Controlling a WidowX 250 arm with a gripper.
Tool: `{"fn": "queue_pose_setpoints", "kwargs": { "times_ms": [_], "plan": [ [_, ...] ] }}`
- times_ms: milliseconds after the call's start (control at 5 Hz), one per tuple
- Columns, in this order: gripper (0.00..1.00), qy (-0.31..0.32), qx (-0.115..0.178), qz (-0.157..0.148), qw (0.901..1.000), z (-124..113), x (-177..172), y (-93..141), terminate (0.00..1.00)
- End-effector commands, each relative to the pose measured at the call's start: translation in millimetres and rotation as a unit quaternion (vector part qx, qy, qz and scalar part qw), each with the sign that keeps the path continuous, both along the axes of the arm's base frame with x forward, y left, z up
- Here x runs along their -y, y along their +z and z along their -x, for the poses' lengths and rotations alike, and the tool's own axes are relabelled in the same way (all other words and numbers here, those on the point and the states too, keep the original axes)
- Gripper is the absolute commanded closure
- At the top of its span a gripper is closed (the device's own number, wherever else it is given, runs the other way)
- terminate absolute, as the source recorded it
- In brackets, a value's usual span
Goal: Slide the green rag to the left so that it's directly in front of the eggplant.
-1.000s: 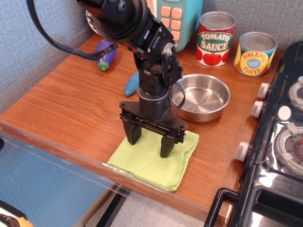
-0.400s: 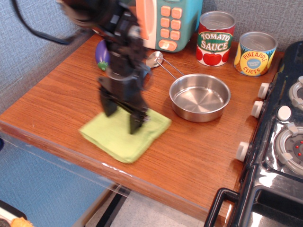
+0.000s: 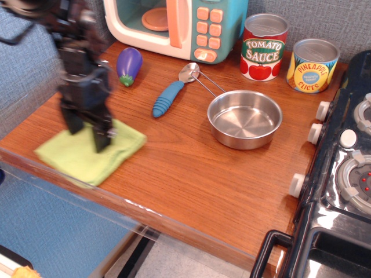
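lime-green and flat, the folded square woven rag point(image 3: 88, 152) lies at the front left edge of the brown wooden table point(image 3: 191, 174), one corner just over the edge, in front of the small glossy purple toy eggplant point(image 3: 128, 65) that rests further back near the teal toy microwave point(image 3: 179, 26). the blurred black robot gripper point(image 3: 88, 133) stands upright on the cloth, its two fingers spread apart with both tips pressing down on the fabric. to the right lie the blue-handled metal spoon point(image 3: 172, 93) and the round steel pan point(image 3: 244, 119).

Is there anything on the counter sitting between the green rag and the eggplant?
Nothing visible. The tool presses on the green rag at the counter's front left, and only bare wood shows between it and the eggplant. The blue-handled spoon lies off to the right.
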State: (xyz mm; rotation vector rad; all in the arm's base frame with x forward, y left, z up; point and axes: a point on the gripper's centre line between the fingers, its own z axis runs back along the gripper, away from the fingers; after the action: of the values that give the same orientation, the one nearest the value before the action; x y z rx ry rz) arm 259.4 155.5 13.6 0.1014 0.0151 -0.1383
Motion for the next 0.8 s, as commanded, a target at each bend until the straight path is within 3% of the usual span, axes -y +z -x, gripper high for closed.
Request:
{"fn": "queue_pose_setpoints", "kwargs": {
  "times_ms": [0,200,400,600],
  "plan": [
    [0.00,0.025,0.012,0.003,0.9996,-10.8,-33.3,12.3,0.00],
    [0.00,-0.014,0.038,0.011,0.9991,-13.0,-13.5,25.3,0.00],
    [0.00,-0.002,0.072,0.021,0.9972,-15.2,-2.5,53.2,0.00],
    [0.00,0.016,0.085,0.024,0.9959,-17.1,-2.6,67.3,0.00]
  ]
}}
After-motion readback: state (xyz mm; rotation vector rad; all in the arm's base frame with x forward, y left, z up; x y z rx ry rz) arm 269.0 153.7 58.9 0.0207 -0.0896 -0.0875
